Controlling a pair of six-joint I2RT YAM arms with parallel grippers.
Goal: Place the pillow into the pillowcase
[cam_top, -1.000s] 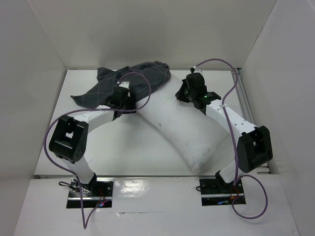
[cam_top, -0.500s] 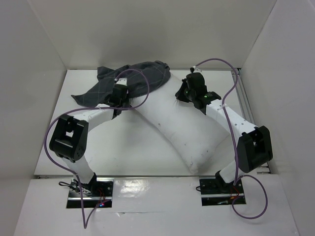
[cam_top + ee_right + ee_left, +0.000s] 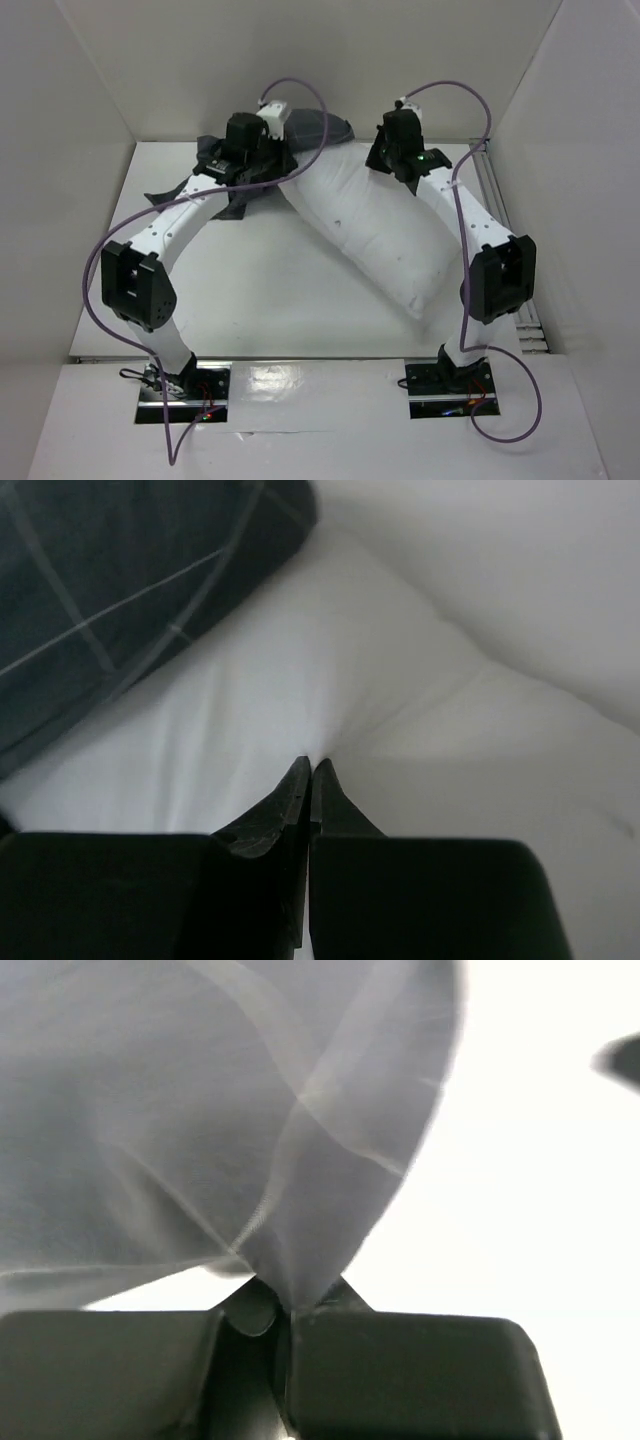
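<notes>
Seen from above, the left arm [image 3: 180, 215] masks much of the pillowcase [image 3: 325, 128], which is bunched over the far left end of the pillow [image 3: 380, 230] on the worktop [image 3: 260, 290]. Only the left wrist view shows the left fingers [image 3: 400, 1370] clamped on a fold of its cloth. The right wrist view shows the right fingers [image 3: 280, 805] together, pinching the pillow's skin.

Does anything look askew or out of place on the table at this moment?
The pillow lies slanted and bent across the table, only its far end inside the pillowcase, which is bunched up at the far side. The left gripper pinches the pillowcase, the right gripper the pillow. Nothing looks torn or spilled.
</notes>
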